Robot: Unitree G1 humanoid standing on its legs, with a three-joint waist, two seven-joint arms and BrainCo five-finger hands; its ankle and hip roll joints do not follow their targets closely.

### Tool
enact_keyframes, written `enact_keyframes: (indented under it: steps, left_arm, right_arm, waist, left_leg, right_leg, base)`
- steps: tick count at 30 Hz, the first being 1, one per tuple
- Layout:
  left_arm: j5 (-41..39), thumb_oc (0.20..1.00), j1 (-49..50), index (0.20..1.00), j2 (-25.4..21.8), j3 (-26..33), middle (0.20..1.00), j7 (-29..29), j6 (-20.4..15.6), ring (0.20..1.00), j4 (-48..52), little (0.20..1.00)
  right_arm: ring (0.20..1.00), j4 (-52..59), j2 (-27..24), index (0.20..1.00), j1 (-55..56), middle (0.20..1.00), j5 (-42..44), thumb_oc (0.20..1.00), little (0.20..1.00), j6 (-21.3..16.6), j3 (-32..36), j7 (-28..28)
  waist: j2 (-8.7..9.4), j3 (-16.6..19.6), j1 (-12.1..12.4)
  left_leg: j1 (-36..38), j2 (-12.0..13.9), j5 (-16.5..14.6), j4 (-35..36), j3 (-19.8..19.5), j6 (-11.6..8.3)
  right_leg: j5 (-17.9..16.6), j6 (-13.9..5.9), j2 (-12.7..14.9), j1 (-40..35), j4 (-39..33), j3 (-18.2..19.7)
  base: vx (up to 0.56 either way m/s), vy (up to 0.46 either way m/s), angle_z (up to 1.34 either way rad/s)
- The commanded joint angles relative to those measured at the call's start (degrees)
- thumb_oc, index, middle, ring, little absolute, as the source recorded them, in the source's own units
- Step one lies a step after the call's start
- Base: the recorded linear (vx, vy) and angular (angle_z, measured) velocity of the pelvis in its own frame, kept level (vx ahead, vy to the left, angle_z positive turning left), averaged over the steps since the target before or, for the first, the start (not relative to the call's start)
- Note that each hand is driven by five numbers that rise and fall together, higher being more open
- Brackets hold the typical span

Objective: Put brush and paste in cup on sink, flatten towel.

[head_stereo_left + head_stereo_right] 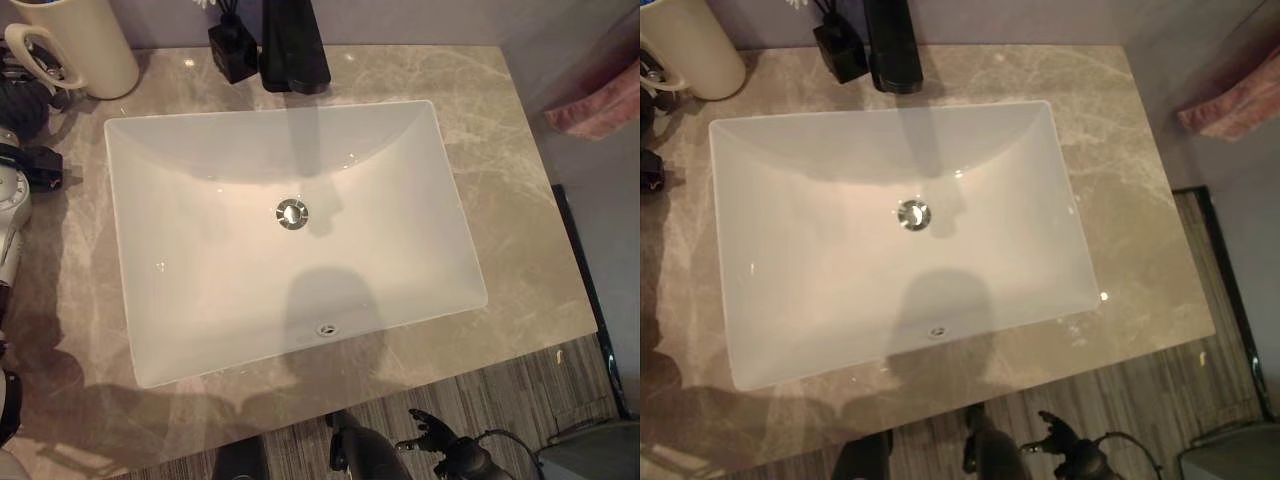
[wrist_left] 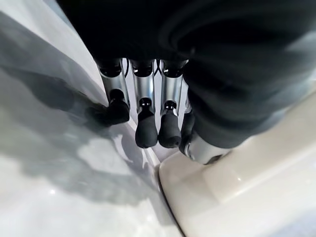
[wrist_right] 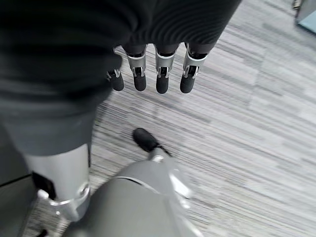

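The cup (image 1: 75, 45) stands at the sink's (image 1: 150, 300) far left corner, nearest the left hand (image 2: 148, 113), whose curled, empty fingers are beside it, while the right hand (image 3: 158, 74) hangs open over the floor (image 3: 256, 123), well apart.

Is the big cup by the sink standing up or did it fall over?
Standing up. The cream cup sits on its base on the counter beside the sink, its handle at the side. Its inside is out of sight.

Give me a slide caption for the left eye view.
White sink in a marble counter, cream cup at its back left corner.
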State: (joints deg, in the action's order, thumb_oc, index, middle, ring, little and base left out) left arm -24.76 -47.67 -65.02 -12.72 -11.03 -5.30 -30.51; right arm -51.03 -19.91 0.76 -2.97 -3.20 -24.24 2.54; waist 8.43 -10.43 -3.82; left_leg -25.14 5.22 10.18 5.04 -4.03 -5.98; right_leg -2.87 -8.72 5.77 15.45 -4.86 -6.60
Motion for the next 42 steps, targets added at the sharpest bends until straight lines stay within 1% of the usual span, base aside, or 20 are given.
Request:
enact_keyframes:
  steps: [1, 10, 12, 15, 16, 18, 20, 26, 29, 31, 32, 33, 34, 36, 37, 38, 39, 40, 41, 42]
  left_arm:
    - [-1.0, 0.2, 0.0, 0.2, 1.7, -3.8, 0.2, 0.6, -0.4, 0.2, -4.6, 0.2]
    - [-0.7, 0.2, -3.0, 0.2, 4.1, -5.0, 0.2, -0.4, -0.8, 0.2, -6.3, 0.2]
    - [-0.2, 0.2, -4.4, 0.2, 5.5, -4.8, 0.2, -1.8, -0.8, 0.2, -8.2, 0.2]
    - [0.1, 0.2, -4.6, 0.2, 6.2, -4.2, 0.2, -2.4, -0.8, 0.2, -9.3, 0.2]
    - [0.2, 0.2, -4.2, 0.2, 7.3, -3.2, 0.2, -3.1, -0.7, 0.2, -10.4, 0.2]
    - [0.7, 0.2, -4.0, 0.2, 7.7, -2.8, 0.2, -3.4, -0.6, 0.2, -10.6, 0.2]
    - [3.2, 0.2, -2.6, 0.2, 8.7, 0.0, 0.2, -5.1, 0.2, 0.2, -12.6, 0.2]
    - [8.4, 0.2, 0.1, 0.2, 10.5, 3.7, 0.2, -7.3, 1.5, 0.2, -11.5, 0.2]
    - [10.7, 0.2, 3.8, 0.2, 12.0, 7.2, 0.2, -9.1, 1.7, 0.2, -8.9, 0.2]
    - [11.5, 0.2, 5.3, 0.2, 12.6, 8.3, 0.2, -9.3, 1.8, 0.2, -7.5, 0.2]
    - [12.2, 0.2, 7.2, 0.2, 13.1, 10.1, 0.2, -10.0, 1.7, 0.2, -6.1, 0.2]
    - [13.4, 0.2, 10.5, 0.2, 14.7, 12.6, 0.2, -10.8, 1.4, 0.2, -2.9, 0.2]
    - [13.5, 0.2, 11.2, 0.2, 14.8, 13.1, 0.2, -10.8, 1.6, 0.2, -2.5, 0.2]
    - [15.9, 0.2, 17.6, 0.2, 17.6, 17.3, 0.2, -11.8, 1.4, 0.2, 2.6, 0.2]
    - [16.2, 0.2, 19.8, 0.2, 19.2, 18.7, 0.2, -12.1, 1.0, 0.2, 5.1, 0.2]
    - [16.3, 0.2, 20.0, 0.2, 19.3, 18.8, 0.2, -12.1, 1.0, 0.2, 5.2, 0.2]
    - [16.9, 0.2, 24.9, 0.2, 21.9, 21.0, 0.2, -11.9, 0.0, 0.2, 9.5, 0.2]
    - [17.1, 0.2, 25.7, 0.2, 22.1, 21.6, 0.2, -11.8, 0.2, 0.2, 10.1, 0.2]
    - [17.1, 0.2, 27.5, 0.2, 23.5, 22.0, 0.2, -11.8, -0.5, 0.2, 11.3, 0.2]
    - [16.2, 0.2, 31.9, 0.2, 26.1, 23.4, 0.2, -11.1, -2.3, 0.2, 15.6, 0.2]
  right_arm:
    - [1.0, 0.5, -3.5, 1.0, 0.8, 1.0, 0.9, 1.0, 1.0, -0.3, -1.1, -0.8]
    - [1.0, -0.3, -3.6, 1.0, 1.0, 1.0, 1.1, 1.0, 1.0, -0.4, -1.2, -0.9]
    - [1.0, -1.5, -3.1, 1.0, 0.7, 1.0, 1.9, 1.0, 1.0, -0.4, -0.9, -1.1]
    - [1.0, -2.3, -2.8, 1.0, 0.6, 1.0, 1.9, 1.0, 1.0, -0.4, -0.8, -1.2]
    - [1.0, -2.4, -2.6, 1.0, 0.8, 1.0, 1.9, 1.0, 1.0, -0.4, -0.8, -1.2]
    - [1.0, -2.6, -2.6, 1.0, 0.9, 1.0, 1.9, 1.0, 1.0, -0.5, -0.7, -1.3]
    - [1.0, -2.4, -2.4, 1.0, 1.5, 1.0, 1.7, 1.0, 1.0, -0.6, -0.3, -1.1]
    - [1.0, -2.6, -2.3, 1.0, 2.3, 1.0, 1.4, 1.0, 1.0, -0.6, 0.5, -1.0]
    - [1.0, -2.9, -1.8, 1.0, 2.9, 1.0, 0.8, 1.0, 1.0, -0.5, 0.4, -0.6]
    - [1.0, -2.9, -1.8, 1.0, 3.0, 1.0, 0.7, 1.0, 1.0, -0.5, 0.3, -0.5]
    - [1.0, -2.6, -1.7, 1.0, 3.3, 1.0, 0.5, 1.0, 1.0, -0.3, 0.5, -0.2]
    - [1.0, -3.0, -1.2, 1.0, 3.5, 1.0, 0.2, 1.0, 1.0, -0.3, 0.9, -0.1]
    - [1.0, -3.0, -1.4, 1.0, 3.5, 1.0, 0.2, 1.0, 1.0, -0.3, 0.8, -0.1]
    - [1.0, -3.6, -0.9, 1.0, 4.0, 1.0, -0.5, 1.0, 1.0, -0.2, 1.2, 0.2]
    - [1.0, -3.8, -0.8, 1.0, 4.2, 1.0, -0.8, 1.0, 1.0, -0.2, 1.3, 0.1]
    - [1.0, -3.8, -0.8, 1.0, 4.2, 1.0, -0.8, 1.0, 1.0, -0.2, 1.3, 0.1]
    - [1.0, -4.4, -0.3, 1.0, 4.6, 1.0, -1.5, 1.0, 1.0, -0.2, 2.0, 0.3]
    - [1.0, -4.4, -0.6, 1.0, 4.7, 1.0, -1.6, 1.0, 1.0, -0.2, 1.8, 0.3]
    - [1.0, -5.2, -0.3, 1.0, 4.7, 1.0, -1.8, 1.0, 1.0, -0.2, 2.2, 0.3]
    - [1.0, -5.5, -0.4, 1.0, 4.9, 1.0, -2.3, 1.0, 1.0, -0.3, 2.8, 0.3]
  waist:
    - [0.42, 1.7, -1.6]
    - [0.34, 1.7, -2.5]
    - [0.65, 1.8, -2.9]
    - [0.91, 2.0, -3.0]
    - [1.26, 2.2, -3.2]
    - [1.35, 2.4, -3.2]
    - [2.22, 3.1, -3.4]
    - [3.18, 4.4, -3.2]
    - [3.66, 5.2, -2.6]
    - [3.62, 5.4, -2.6]
    - [3.76, 5.6, -2.3]
    - [3.9, 6.2, -1.6]
    - [3.76, 6.1, -1.8]
    - [3.8, 6.8, -0.8]
    - [3.75, 6.9, -0.5]
    - [3.71, 6.9, -0.5]
    - [3.54, 7.3, 0.5]
    - [3.38, 7.2, 0.4]
    - [3.2, 7.4, 0.8]
    - [2.64, 7.8, 1.4]
  left_leg:
    - [2.3, -1.8, -3.7, 0.0, -1.0, 3.34]
    - [1.4, -1.7, -3.4, 0.0, -0.3, 3.18]
    - [1.2, -1.5, -3.3, 0.0, 0.3, 3.08]
    - [1.1, -1.4, -3.3, 0.0, 0.7, 3.03]
    - [1.1, -1.1, -3.3, 0.0, 0.9, 2.99]
    - [1.1, -0.9, -3.2, 0.0, 1.0, 2.94]
    - [1.9, -0.1, -3.3, 0.0, 1.3, 2.61]
    - [3.3, 0.8, -3.7, 0.0, 0.8, 2.14]
    - [4.0, 1.0, -4.0, 0.0, 0.4, 1.89]
    - [4.2, 1.1, -4.0, 0.0, 0.3, 1.83]
    - [4.6, 1.2, -4.2, 0.0, 0.1, 1.76]
    - [5.4, 1.3, -4.6, 0.0, -0.1, 1.69]
    - [5.6, 1.3, -4.6, 0.0, -0.1, 1.69]
    - [7.4, 1.4, -5.2, 0.0, -0.3, 1.64]
    - [8.1, 1.4, -5.4, 0.0, -0.4, 1.67]
    - [8.2, 1.4, -5.4, 0.0, -0.4, 1.67]
    - [9.6, 1.1, -6.0, 0.0, -0.6, 1.82]
    - [10.0, 1.1, -6.1, 0.0, -0.5, 1.83]
    - [10.6, 1.0, -6.3, 0.0, -0.6, 1.92]
    - [12.1, 0.6, -6.7, 0.0, -0.5, 2.17]
  right_leg:
    - [-4.1, -1.11, 2.2, 3.1, -0.1, 2.2]
    - [-4.5, -1.07, 2.0, 4.6, -0.1, 2.9]
    - [-4.7, -0.97, 1.8, 5.2, -0.1, 3.3]
    - [-4.7, -0.95, 1.7, 5.6, -0.1, 3.6]
    - [-4.7, -0.85, 1.5, 5.8, -0.1, 3.8]
    - [-4.6, -0.77, 1.4, 5.9, -0.1, 4.0]
    - [-4.1, -0.41, 0.7, 5.4, -0.1, 3.9]
    - [-3.0, 0.0, 0.2, 3.5, -0.1, 2.8]
    - [-2.4, 0.18, -0.1, 2.4, -0.1, 2.0]
    - [-2.3, 0.24, -0.2, 2.0, -0.1, 1.8]
    - [-2.1, 0.27, -0.2, 1.5, -0.1, 1.6]
    - [-1.7, 0.35, -0.2, 0.5, -0.1, 1.2]
    - [-1.6, 0.35, -0.2, 0.3, -0.1, 1.2]
    - [-0.9, 0.49, -0.2, -1.7, -0.1, 0.8]
    - [-0.7, 0.52, -0.2, -2.5, -0.1, 0.5]
    - [-0.7, 0.52, -0.2, -2.6, -0.1, 0.5]
    - [-0.2, 0.61, -0.1, -4.2, -0.1, 0.1]
    - [-0.1, 0.6, -0.1, -4.6, -0.1, 0.1]
    - [0.1, 0.7, 0.0, -5.2, -0.1, 0.0]
    - [0.5, 0.83, 0.1, -6.7, -0.1, -0.3]
  base:
    - [-0.01, -0.007, -0.07]
    - [-0.02, -0.009, -0.08]
    - [-0.02, -0.028, -0.05]
    - [0.0, -0.012, -0.02]
    - [0.0, -0.025, -0.16]
    - [0.01, -0.041, -0.18]
    - [0.03, -0.092, -0.14]
    - [0.03, -0.073, -0.07]
    - [0.02, -0.051, 0.04]
    - [0.02, -0.028, 0.09]
    - [0.05, -0.026, 0.12]
    - [0.05, -0.026, 0.08]
    - [0.06, -0.019, 0.03]
    - [0.06, 0.0, 0.06]
    - [0.04, 0.004, 0.11]
    - [0.05, 0.031, 0.13]
    - [0.04, 0.033, 0.16]
    - [0.05, 0.057, 0.11]
    - [0.03, 0.066, 0.05]
    - [0.03, 0.066, 0.04]
